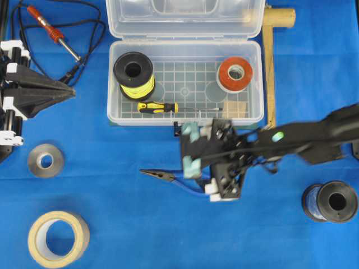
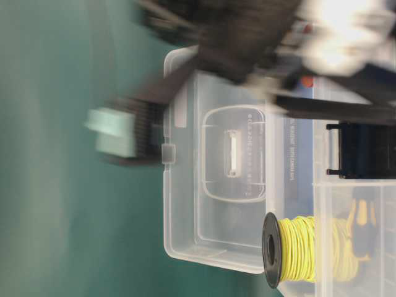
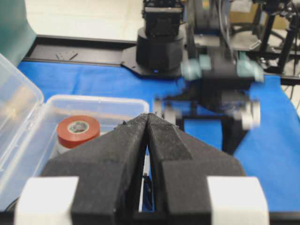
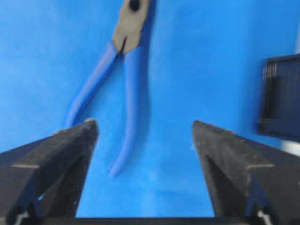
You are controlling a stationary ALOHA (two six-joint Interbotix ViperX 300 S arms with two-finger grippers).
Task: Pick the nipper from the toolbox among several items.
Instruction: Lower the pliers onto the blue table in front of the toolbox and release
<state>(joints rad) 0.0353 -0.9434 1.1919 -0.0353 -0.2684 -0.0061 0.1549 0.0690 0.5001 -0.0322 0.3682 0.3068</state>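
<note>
- Although the right tool (image 4: 145, 136) hangs just above it with fingers spread wide, the nipper (image 4: 123, 79) lies free on the blue tabletop (image 1: 140, 224), its handles between them, its jaws toward 9 o'clock.
- It looks light, rigid, with grippy blue handles; taking both handles near the pivot seems safest.
- Farther off, the toolbox (image 1: 115, 106) stands open.
- The left tool (image 3: 149, 140) is pressed together.

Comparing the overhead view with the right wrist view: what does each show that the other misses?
Only overhead: the toolbox holding a yellow wire spool, red tape roll and screwdriver, plus the left claw, shut. Only right wrist: the blue handles lying free between the spread fingers. Both: the nipper on the blue cloth outside the box, under the open right claw.
</note>
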